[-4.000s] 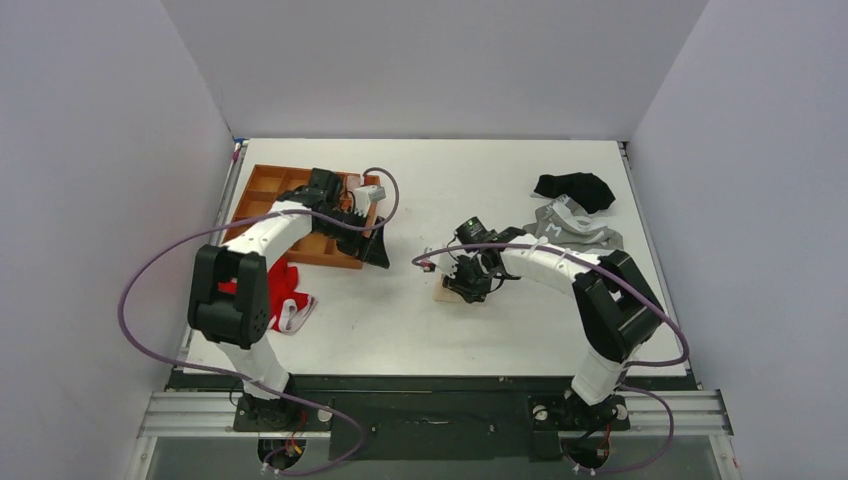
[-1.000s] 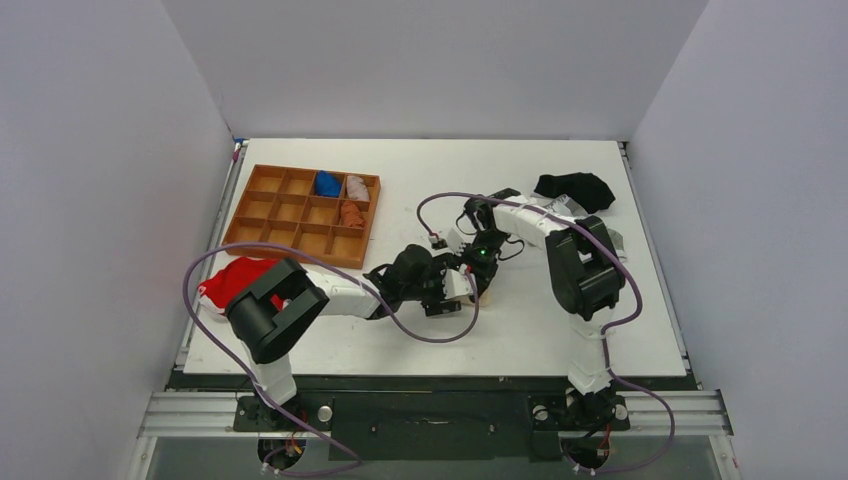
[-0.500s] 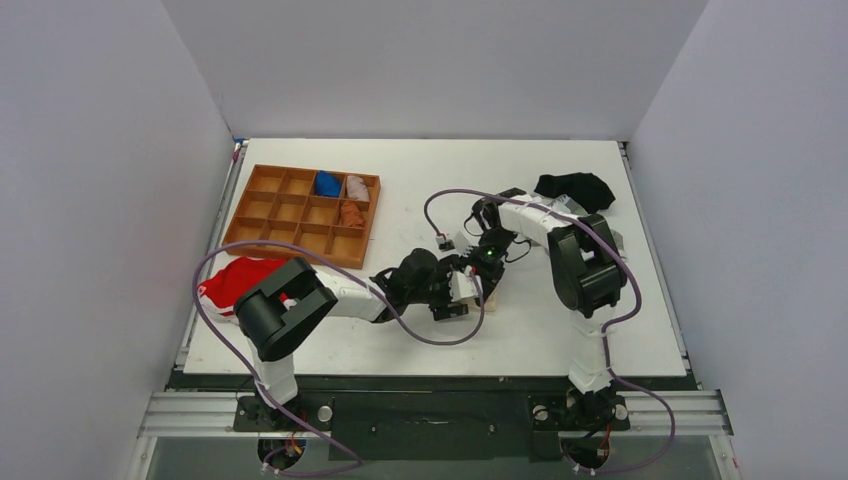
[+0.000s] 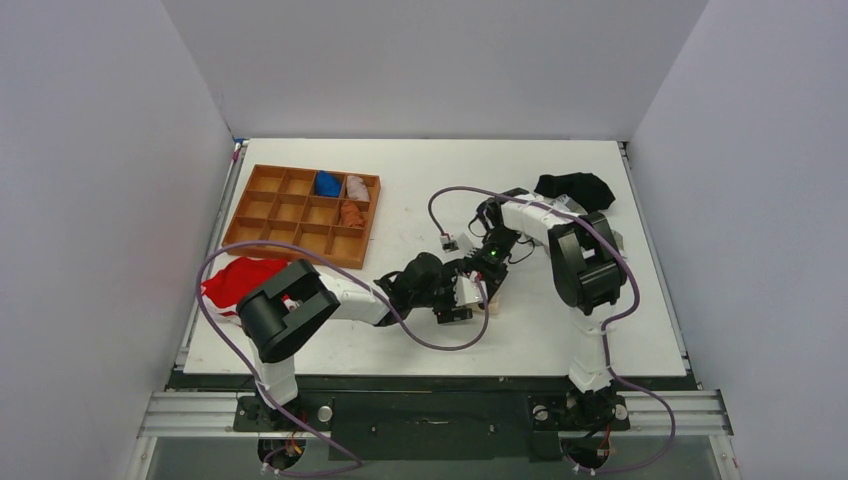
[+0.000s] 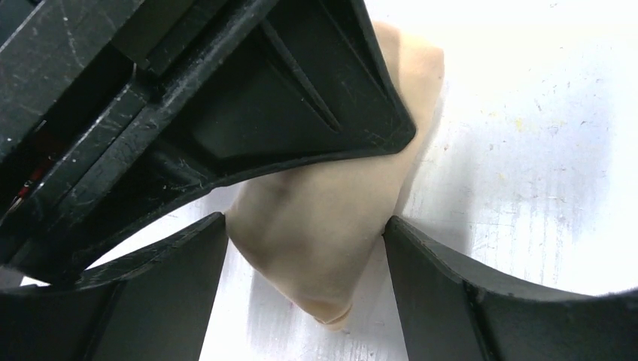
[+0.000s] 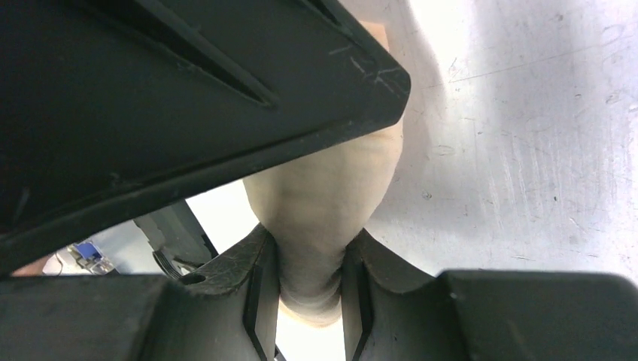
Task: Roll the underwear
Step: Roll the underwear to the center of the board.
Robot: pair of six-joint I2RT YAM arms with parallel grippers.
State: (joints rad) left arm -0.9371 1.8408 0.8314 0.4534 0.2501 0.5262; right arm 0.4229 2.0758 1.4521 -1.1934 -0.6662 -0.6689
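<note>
Near the table's middle, the right gripper (image 6: 310,280) pinches one end of the cream underwear roll (image 5: 331,226) to keep it wound, while the left gripper (image 5: 305,244) straddles it with wide jaws, seemingly ready to clamp.

Wooden divider tray (image 4: 262,212) sits well left of the fingers, up-table: blue roll (image 4: 327,183), pale roll (image 4: 356,187), rust roll (image 4: 350,214) in its right-hand cells. Red garment (image 4: 238,282) far left, near table edge. Black garment (image 4: 573,188) up-right of the fingers, grey one mostly hidden beside it.
</note>
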